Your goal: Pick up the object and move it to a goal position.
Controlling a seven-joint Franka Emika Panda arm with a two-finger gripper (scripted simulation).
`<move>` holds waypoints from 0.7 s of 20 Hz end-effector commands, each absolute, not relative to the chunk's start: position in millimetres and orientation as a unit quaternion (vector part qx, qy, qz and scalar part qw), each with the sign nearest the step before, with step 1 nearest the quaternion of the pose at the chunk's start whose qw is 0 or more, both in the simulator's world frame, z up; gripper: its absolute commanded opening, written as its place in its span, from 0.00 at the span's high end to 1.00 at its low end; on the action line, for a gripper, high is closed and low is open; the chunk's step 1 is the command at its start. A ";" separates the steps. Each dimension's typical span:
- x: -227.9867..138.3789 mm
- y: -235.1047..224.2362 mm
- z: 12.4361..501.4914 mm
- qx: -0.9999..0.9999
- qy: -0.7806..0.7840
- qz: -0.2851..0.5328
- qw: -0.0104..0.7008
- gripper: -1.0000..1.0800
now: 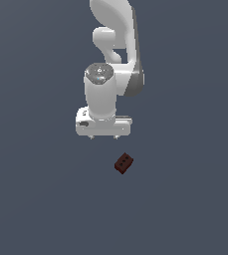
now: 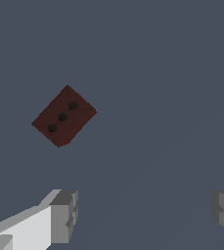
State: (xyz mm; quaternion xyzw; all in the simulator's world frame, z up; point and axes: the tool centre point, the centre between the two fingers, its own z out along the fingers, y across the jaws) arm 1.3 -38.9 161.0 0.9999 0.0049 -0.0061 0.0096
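The object (image 1: 124, 163) is a small dark red-brown block with three dark holes on top, lying at an angle on the grey floor. It also shows in the wrist view as the object (image 2: 64, 116), lying flat and apart from the fingers. My gripper (image 1: 104, 136) hangs above the floor, a little toward the exterior view's left of the block and farther from the camera. In the wrist view the gripper (image 2: 145, 212) is open, its grey fingertips (image 2: 64, 215) spread wide with nothing between them.
The white arm (image 1: 116, 50) reaches down from the top of the exterior view. A plain dark grey floor (image 1: 36, 199) lies all around the block.
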 end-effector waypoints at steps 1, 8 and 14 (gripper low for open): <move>2.7 -37.1 159.3 1.000 -0.002 -0.006 0.009 0.04; 10.7 -27.8 150.5 0.999 -0.045 -0.005 0.008 0.04; 21.1 -14.6 137.8 0.995 -0.104 -0.004 0.006 0.04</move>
